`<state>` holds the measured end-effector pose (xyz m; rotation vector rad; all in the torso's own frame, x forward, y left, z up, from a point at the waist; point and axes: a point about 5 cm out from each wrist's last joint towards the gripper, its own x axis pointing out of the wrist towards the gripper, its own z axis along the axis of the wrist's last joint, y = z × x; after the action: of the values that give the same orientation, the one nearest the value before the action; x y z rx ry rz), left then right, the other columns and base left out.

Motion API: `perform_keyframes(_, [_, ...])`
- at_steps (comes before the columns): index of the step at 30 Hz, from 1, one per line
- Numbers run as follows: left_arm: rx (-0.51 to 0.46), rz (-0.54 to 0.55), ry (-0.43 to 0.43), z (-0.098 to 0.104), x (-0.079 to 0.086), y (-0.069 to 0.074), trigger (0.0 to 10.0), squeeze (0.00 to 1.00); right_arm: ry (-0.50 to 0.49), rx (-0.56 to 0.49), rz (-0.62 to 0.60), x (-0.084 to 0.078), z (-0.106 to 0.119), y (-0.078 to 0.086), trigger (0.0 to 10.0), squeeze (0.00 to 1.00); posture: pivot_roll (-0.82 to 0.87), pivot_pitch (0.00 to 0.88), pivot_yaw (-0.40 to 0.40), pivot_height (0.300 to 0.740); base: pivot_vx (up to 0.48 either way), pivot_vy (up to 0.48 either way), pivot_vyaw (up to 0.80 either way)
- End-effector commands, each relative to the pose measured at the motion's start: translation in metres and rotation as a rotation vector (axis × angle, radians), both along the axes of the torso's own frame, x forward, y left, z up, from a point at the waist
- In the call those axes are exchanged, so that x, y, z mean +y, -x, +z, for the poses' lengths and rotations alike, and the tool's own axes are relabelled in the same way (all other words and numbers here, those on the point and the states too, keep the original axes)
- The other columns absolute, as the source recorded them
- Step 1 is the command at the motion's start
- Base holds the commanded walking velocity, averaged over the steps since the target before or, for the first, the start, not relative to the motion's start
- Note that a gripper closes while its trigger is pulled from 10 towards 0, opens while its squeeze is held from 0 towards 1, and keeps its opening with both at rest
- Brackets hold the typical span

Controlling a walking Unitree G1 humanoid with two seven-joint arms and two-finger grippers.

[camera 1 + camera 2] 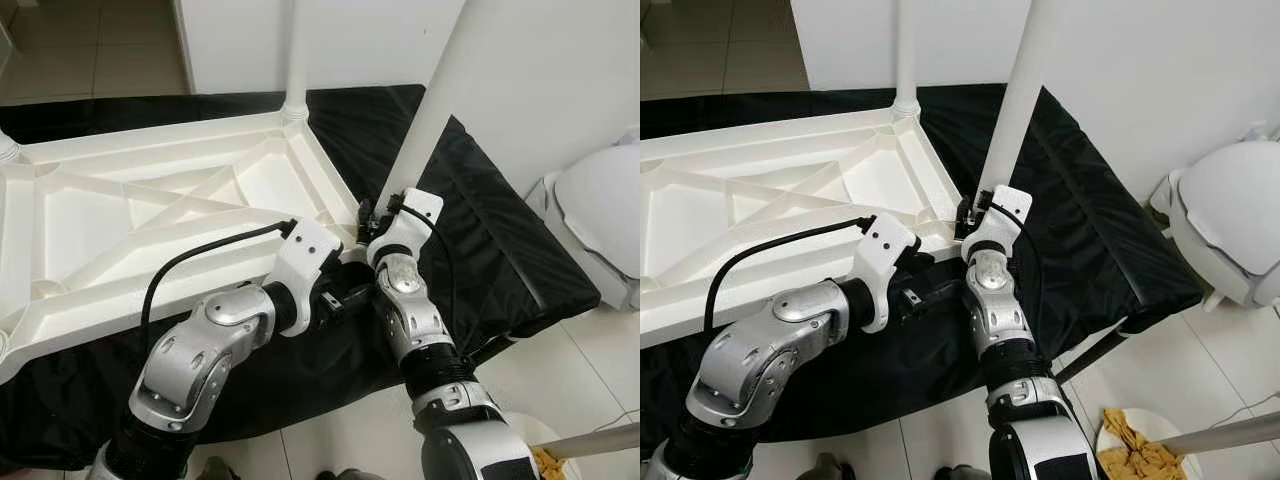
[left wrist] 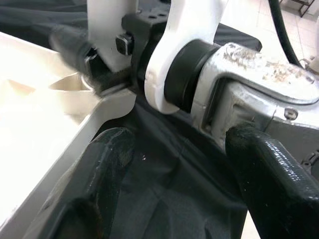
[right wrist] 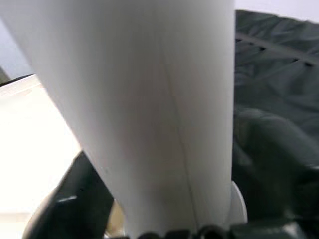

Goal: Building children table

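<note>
Left eye view: a white plastic children's table (image 1: 150,210) is lying upside down on a black cloth (image 1: 480,250) spread over a low surface, its ribbed underside facing up. One white leg (image 1: 296,50) is standing upright in the far corner socket. A second white leg (image 1: 440,100) is rising, slightly tilted, from the near right corner of the table.

The right gripper (image 1: 375,215) is sitting at the base of this second leg, right where it meets the corner. In the right wrist view its two black fingers (image 3: 75,199) are lying on either side of the leg (image 3: 149,109), open around it and not gripping it.

The left gripper (image 1: 345,300) is reaching in from the left, just below the near edge of the table and close beside the right arm's wrist. In the left wrist view its two black fingers (image 2: 269,174) are spread wide apart, with nothing between them but black cloth (image 2: 174,189); one finger is lying along the table's white edge (image 2: 65,149).

A white rounded object (image 1: 600,220) is standing on the tiled floor (image 1: 560,370) to the right of the cloth. In the right eye view, a round white object with a crumpled yellow cloth on it is sitting on the floor near the robot.
</note>
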<state>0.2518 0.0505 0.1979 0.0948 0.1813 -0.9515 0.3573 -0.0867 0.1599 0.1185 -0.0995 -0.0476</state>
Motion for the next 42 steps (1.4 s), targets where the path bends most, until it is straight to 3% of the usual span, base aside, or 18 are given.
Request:
perform_keyframes(1, [-0.016,-0.033,0.012,0.003,-0.006,0.003,10.0,0.0,-0.006,0.015,0.029,0.004,-0.007,0.003,10.0,1.0,0.02,0.07,-0.087,0.74,0.0,0.0,0.0])
perform_keyframes(14, [-0.008,-0.005,0.012,-0.001,-0.007,-0.002,10.0,0.0,0.046,-0.042,0.146,-0.034,-0.002,-0.003,10.0,1.0,0.0,0.049,-0.082,0.74,0.0,0.0,0.0])
perform_keyframes(15, [-0.009,-0.006,0.013,0.0,-0.008,-0.003,10.0,0.0,0.051,-0.049,0.17,-0.037,-0.001,-0.004,10.0,0.92,0.0,0.047,-0.081,0.74,0.0,0.0,0.0])
perform_keyframes(19, [-0.009,-0.007,0.013,0.0,-0.008,-0.002,10.0,0.0,0.055,-0.053,0.184,-0.038,0.0,-0.004,10.0,0.92,0.0,0.047,-0.081,0.74,0.0,0.0,0.0])
perform_keyframes(20, [-0.013,-0.006,0.009,0.0,-0.008,-0.003,10.0,0.0,0.056,-0.053,0.237,-0.04,0.001,-0.004,10.0,0.0,0.0,0.045,-0.079,0.74,0.0,0.0,0.0])
perform_keyframes(22, [-0.013,-0.006,0.009,0.0,-0.008,-0.003,10.0,0.0,0.056,-0.053,0.237,-0.04,0.001,-0.004,10.0,0.0,0.0,0.045,-0.079,0.74,0.0,0.0,0.0])
perform_keyframes(26, [-0.027,0.018,0.008,0.002,-0.007,-0.006,10.0,0.0,0.088,-0.052,0.388,-0.049,0.0,-0.003,10.0,0.0,0.0,0.048,-0.075,0.74,0.0,0.0,0.0])
perform_keyframes(28, [-0.027,0.018,0.008,0.002,-0.007,-0.006,10.0,0.0,0.088,-0.052,0.388,-0.049,0.0,-0.003,10.0,0.0,0.0,0.048,-0.075,0.74,0.0,0.0,0.0])
perform_keyframes(34, [-0.05,0.09,0.001,0.004,-0.003,-0.016,10.0,0.0,0.129,-0.029,0.499,-0.069,0.0,-0.009,10.0,0.0,0.0,0.059,-0.069,0.74,0.0,0.0,0.0])
perform_keyframes(42, [-0.066,0.142,-0.014,0.005,0.001,-0.023,10.0,0.0,0.17,-0.02,0.559,-0.079,0.005,-0.015,10.0,0.0,0.01,0.064,-0.064,0.74,0.0,0.0,0.0])
